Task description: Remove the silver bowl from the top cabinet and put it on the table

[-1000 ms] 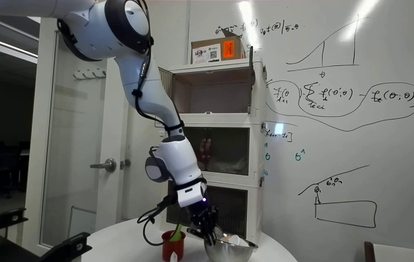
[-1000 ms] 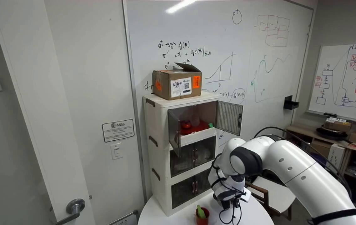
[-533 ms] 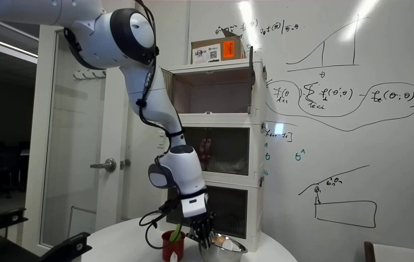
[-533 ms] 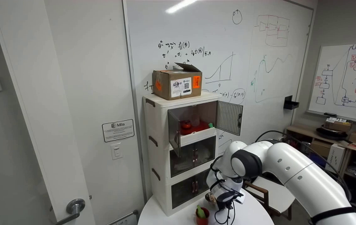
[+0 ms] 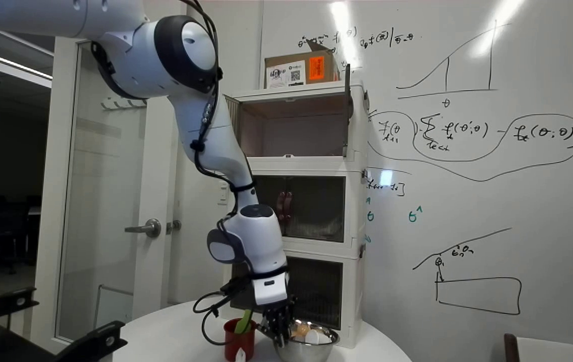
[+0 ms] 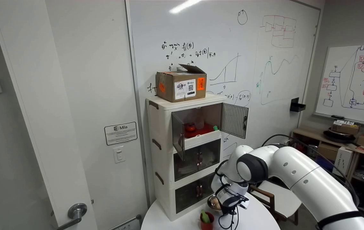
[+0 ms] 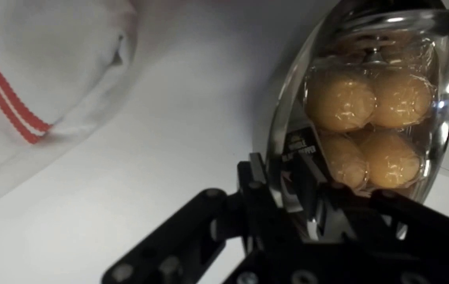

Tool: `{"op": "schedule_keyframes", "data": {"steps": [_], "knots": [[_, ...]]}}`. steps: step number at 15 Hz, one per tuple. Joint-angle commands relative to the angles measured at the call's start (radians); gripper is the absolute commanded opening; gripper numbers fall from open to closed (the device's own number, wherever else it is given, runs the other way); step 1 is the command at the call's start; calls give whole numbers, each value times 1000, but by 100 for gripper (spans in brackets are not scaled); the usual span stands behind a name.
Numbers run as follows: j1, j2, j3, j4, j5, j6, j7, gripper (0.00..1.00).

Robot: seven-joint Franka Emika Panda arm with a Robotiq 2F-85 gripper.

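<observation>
The silver bowl (image 5: pixel 311 352) stands on the round white table (image 5: pixel 165 329) in front of the cabinet stack. Part of it shows beside the arm in an exterior view (image 6: pixel 210 206). In the wrist view the bowl (image 7: pixel 443 134) holds yellow-brown round things in clear wrap and a black pepper packet. My gripper (image 5: pixel 280 338) is at its near rim. In the wrist view the jaws (image 7: pixel 281 169) stand apart, one finger outside the rim and one inside, with a visible gap. The top cabinet (image 6: pixel 197 104) has both doors open, with red objects inside.
A red cup (image 5: pixel 238 347) with a green utensil stands close beside the gripper; it also shows in an exterior view (image 6: pixel 206 225). A white bag or cloth with red stripes (image 7: pixel 51 79) lies nearby. A cardboard box (image 6: pixel 182 86) sits on the stack. A chair (image 6: pixel 284 198) stands behind the table.
Bowl and gripper have moved together, leftward in an exterior view, and the bowl now sits more level. The bowl has come into sight beside the arm. Over the last half second motion is slight.
</observation>
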Motion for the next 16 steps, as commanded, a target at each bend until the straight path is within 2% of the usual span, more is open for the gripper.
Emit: {"op": "schedule_keyframes", "data": {"steps": [1,4,5,7,9,11,16], "knots": [[-14,-17,3,-15,-33,-66,5,57],[-25,-62,11,-37,-17,-101,-43,81],[-10,-88,-7,-80,-47,-113,-20,88],[-15,-174,-12,-154,-58,-131,-54,99],[-15,-297,-25,-266,-122,-208,-105,100],[-14,-396,-30,-341,-226,-270,-87,100],[10,-643,-54,-441,-508,-487,-16,100]]}}
